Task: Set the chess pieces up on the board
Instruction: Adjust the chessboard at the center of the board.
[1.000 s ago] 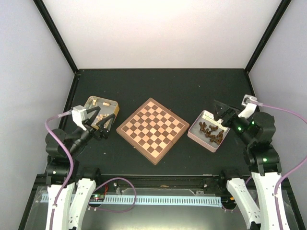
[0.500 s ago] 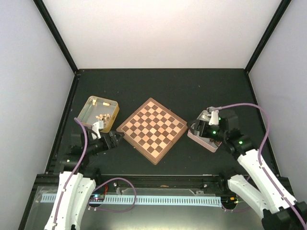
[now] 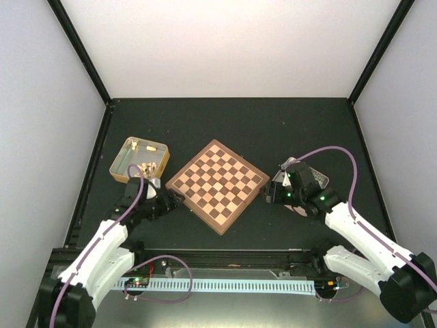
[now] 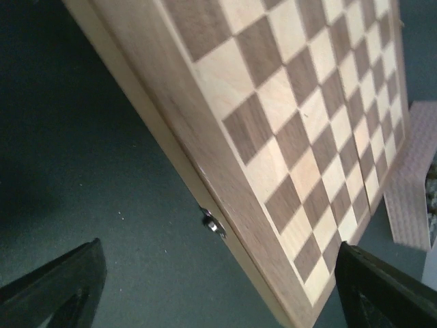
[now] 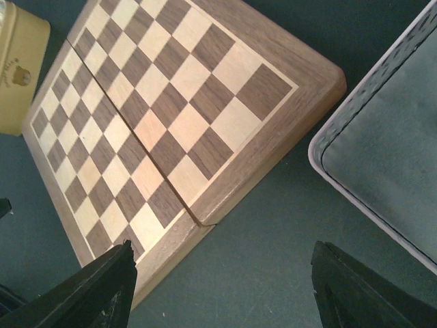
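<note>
Wood board [image 3: 217,186], no pieces on it, lies cornerwise between the two arms. Left gripper [image 4: 218,253]: jaws wide, nothing held, the board's latched edge just ahead between the fingers. Right gripper [image 5: 222,249]: jaws wide, empty, the board's hinged edge just ahead, pink tray [image 5: 389,143] close on its right. Dark chess pieces not seen; the right arm covers most of that tray from above. Reading: board apparently being squared first, setup not begun. Next calls for even contact on both edges, then a reach to the tray.
</note>
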Robot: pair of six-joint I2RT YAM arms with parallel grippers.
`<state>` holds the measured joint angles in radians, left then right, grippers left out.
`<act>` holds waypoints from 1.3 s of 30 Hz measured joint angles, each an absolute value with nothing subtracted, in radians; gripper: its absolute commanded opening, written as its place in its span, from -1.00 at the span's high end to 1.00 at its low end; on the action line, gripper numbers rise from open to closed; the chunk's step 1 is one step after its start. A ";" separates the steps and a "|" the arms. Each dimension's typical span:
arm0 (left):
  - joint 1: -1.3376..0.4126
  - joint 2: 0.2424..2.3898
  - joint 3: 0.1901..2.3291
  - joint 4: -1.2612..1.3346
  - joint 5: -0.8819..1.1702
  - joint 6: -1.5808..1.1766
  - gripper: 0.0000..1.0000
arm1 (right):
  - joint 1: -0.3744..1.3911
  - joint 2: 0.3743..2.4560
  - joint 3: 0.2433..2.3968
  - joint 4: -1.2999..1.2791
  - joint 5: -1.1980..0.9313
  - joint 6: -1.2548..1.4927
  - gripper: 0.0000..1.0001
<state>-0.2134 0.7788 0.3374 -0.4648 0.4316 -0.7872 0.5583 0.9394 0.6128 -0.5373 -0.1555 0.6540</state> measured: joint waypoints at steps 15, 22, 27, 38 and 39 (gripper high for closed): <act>-0.218 1.187 0.387 -0.220 0.432 -0.797 0.22 | 0.567 1.028 0.733 -0.586 0.121 0.710 -0.19; -0.217 1.292 0.418 -0.149 0.476 -0.763 0.26 | 0.501 1.058 0.784 -0.653 0.292 0.722 0.09; -0.218 1.335 0.453 -0.142 0.480 -0.727 0.18 | 0.437 1.107 0.784 -0.699 0.329 0.710 0.23; -0.218 1.220 0.477 -0.231 0.379 -0.674 -0.10 | 0.414 1.297 0.785 -0.680 0.242 0.619 0.60; -0.218 1.200 0.484 -0.242 0.368 -0.670 -0.14 | 0.414 1.311 0.785 -0.676 0.234 0.612 0.60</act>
